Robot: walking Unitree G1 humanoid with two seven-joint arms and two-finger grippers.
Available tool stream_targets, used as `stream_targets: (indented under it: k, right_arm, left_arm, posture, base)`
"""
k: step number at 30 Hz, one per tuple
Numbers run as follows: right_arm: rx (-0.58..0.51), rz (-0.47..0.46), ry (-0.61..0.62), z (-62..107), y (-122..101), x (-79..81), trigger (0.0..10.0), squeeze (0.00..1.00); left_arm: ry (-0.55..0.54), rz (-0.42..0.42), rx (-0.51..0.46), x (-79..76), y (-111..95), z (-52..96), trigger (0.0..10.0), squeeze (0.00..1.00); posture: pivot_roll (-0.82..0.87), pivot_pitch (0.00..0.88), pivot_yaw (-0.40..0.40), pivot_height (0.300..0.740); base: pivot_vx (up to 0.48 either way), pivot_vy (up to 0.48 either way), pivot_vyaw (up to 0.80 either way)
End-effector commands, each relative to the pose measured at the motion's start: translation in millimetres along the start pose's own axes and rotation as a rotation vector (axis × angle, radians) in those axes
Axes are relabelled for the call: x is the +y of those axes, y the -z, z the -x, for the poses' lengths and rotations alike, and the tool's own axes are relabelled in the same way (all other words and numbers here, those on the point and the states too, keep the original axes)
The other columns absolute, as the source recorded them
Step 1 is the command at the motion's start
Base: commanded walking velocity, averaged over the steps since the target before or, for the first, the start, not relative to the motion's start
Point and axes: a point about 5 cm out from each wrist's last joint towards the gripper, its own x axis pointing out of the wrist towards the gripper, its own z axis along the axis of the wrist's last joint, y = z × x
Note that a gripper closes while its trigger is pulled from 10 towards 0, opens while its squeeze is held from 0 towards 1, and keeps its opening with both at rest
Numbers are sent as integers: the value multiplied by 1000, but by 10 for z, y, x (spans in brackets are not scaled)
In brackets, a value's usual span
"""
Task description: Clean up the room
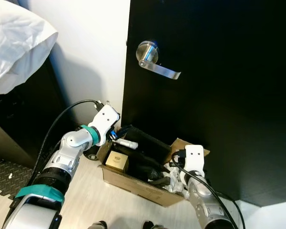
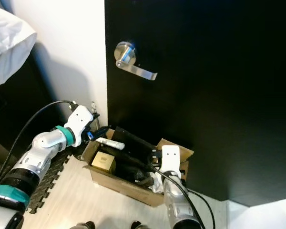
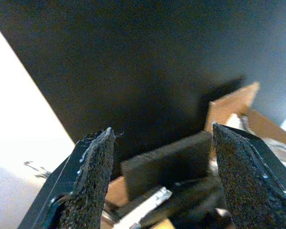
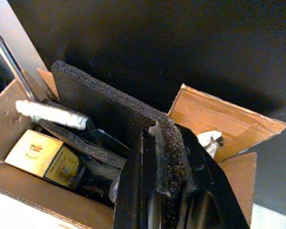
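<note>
Now, by label:

Box: an open cardboard box (image 1: 133,183) stands on the pale floor (image 1: 86,200), right against the foot of a black door (image 1: 219,95).
Box contents: a gold carton (image 4: 43,155) at the near left, a white tube (image 4: 50,114) lying across the left end, a dark foam slab (image 4: 105,109) leaning at the far side, and crumpled white scraps (image 1: 174,179) at the right end.
Left gripper: the left gripper (image 3: 162,176) hangs over the box's far left corner; its fingers (image 3: 93,171) are spread wide with nothing between them.
Right gripper: the right gripper (image 4: 164,171) is above the box's right end, near the open flap (image 4: 219,117); its fingers are pressed together and hold nothing.
Door: a silver lever handle (image 1: 155,62) sits high on it, with white wall (image 1: 95,57) to its left.
Left side: a white pillow (image 1: 14,43) lies on dark furniture (image 1: 19,119), and a black ridged mat (image 1: 7,176) covers the floor at the near left.
</note>
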Motion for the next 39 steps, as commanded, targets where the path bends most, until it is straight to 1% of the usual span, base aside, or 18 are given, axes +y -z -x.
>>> stream_targets:
  k: [1,2,3,5,6,7,8,11,12,15,16,17,19,20,23,29,34,39]
  right_arm:
    - [29,-9,16,38,98,-35,10000,0]
    - [29,-9,16,38,98,-35,10000,0]
    - [28,-9,13,31,90,-23,10000,0]
    - [26,-10,9,25,82,-14,10000,0]
    - [22,-10,3,23,77,-11,10000,0]
    - [22,-10,3,23,77,-11,10000,0]
    - [16,-12,-4,25,67,-13,10000,0]
    - [16,-12,-4,25,67,-13,10000,0]
    - [10,-15,-9,28,55,-21,10000,0]
    - [10,-15,-9,28,55,-21,10000,0]
    - [-5,-17,-12,34,26,-28,10000,0]
    - [-5,-17,-12,34,26,-28,10000,0]
    - [-33,-22,-3,49,-23,-48,10000,0]
    - [-41,-21,2,51,-37,-57,10000,0]
    - [-58,-22,10,53,-64,-66,10000,0]
    - [-78,-10,15,59,-51,-25,10000,0]
    - [-94,38,-16,23,-75,79,10000,0]
    - [-100,40,-26,5,-111,109,10000,0]
  left_arm:
    - [42,35,-10,-96,55,50,10000,0]
    - [42,35,-10,-96,55,50,10000,0]
    - [26,77,-32,-110,59,86,10000,1000]
    - [-8,93,-41,-107,76,135,10000,1000]
    - [-70,123,-44,-92,116,217,10000,0]
    - [-70,123,-44,-92,116,217,10000,0]
    - [-126,144,-50,-71,136,291,10000,0]
    - [-126,144,-50,-71,136,291,10000,0]
    - [-212,161,-64,-45,155,388,10000,0]
    - [-212,161,-64,-45,155,388,10000,0]
    - [-311,210,-72,-37,216,528,10000,0]
    - [-311,210,-72,-37,216,528,10000,0]
    - [-526,297,-77,-51,344,793,10000,0]
    - [-577,315,-76,-60,364,851,10000,0]
    - [-605,316,-78,-74,349,863,10000,0]
    - [-612,317,-70,-142,302,736,10000,0]
    - [-582,300,-82,-112,214,572,10000,0]
    - [-599,301,-86,-81,193,534,10000,0]
  posture:
    - [119,102,-39,740]
    - [119,102,-39,740]
    - [120,99,-43,740]
    - [124,93,-50,740]
    - [126,82,-64,740]
    - [126,82,-64,740]
    - [128,75,-74,740]
    - [128,75,-74,740]
    - [130,68,-79,740]
    - [130,68,-79,740]
    - [126,56,-77,740]
    - [126,56,-77,740]
    - [132,35,-83,740]
    - [135,35,-86,740]
    - [138,33,-86,740]
    - [147,0,-47,740]
    - [141,0,-36,740]
    - [140,0,-42,740]
  base:
    - [0,0,0]
    - [0,0,0]
    - [0,0,0]
    - [0,0,0]
    - [0,0,0]
    - [0,0,0]
    - [0,0,0]
    - [0,0,0]
    - [0,0,0]
    - [0,0,0]
    - [0,0,0]
    - [0,0,0]
    - [0,0,0]
    - [0,0,0]
    - [0,0,0]
    - [0,0,0]
    - [0,0,800]
    - [0,0,800]
